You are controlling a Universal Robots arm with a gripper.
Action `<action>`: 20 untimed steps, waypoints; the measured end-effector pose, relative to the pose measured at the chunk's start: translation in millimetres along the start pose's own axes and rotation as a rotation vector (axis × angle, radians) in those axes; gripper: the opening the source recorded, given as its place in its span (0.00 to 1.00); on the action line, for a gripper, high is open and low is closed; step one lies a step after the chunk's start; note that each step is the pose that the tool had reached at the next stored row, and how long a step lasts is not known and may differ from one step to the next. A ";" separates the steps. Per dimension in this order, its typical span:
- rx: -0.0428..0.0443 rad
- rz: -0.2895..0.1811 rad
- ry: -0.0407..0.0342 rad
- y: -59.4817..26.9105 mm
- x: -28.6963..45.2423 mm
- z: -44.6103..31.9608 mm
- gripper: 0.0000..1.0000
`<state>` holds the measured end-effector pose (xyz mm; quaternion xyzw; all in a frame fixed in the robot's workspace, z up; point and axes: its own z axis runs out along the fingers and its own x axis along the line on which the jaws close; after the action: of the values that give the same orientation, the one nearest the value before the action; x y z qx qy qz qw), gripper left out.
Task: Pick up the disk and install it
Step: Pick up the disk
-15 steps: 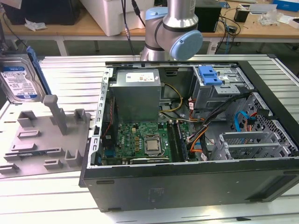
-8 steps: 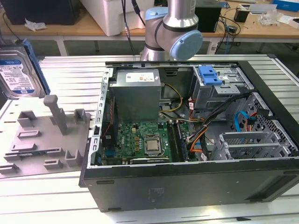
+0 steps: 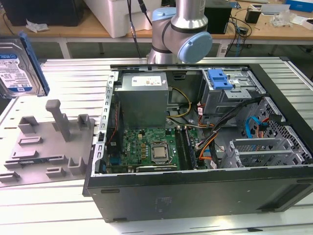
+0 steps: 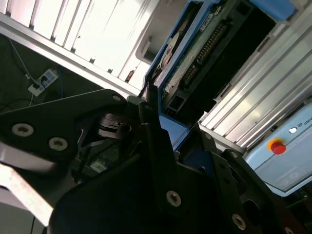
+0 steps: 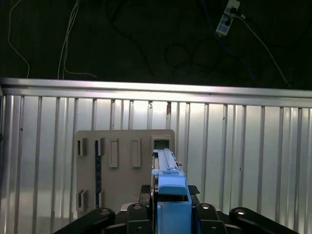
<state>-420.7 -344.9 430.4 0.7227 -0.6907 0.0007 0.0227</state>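
Gripper (image 5: 170, 208) clenched on the disk (image 5: 166, 165) by its blue carrier edges, disk standing on edge, likely for sliding into a bay. In the exterior view the disk is upper left, grey fixture plate (image 3: 44, 147) lower left, open computer case (image 3: 195, 196) centre-right.

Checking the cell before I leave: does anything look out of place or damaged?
Nothing looks damaged. The disk is up off the grey fixture plate, held on edge in the gripper, outside the open computer case.
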 end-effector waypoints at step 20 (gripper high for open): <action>-0.0001 0.002 0.0016 -3.0 3.0 -33.3 0.37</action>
<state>-416.5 -346.6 463.6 0.7220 -0.6915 0.0012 0.0233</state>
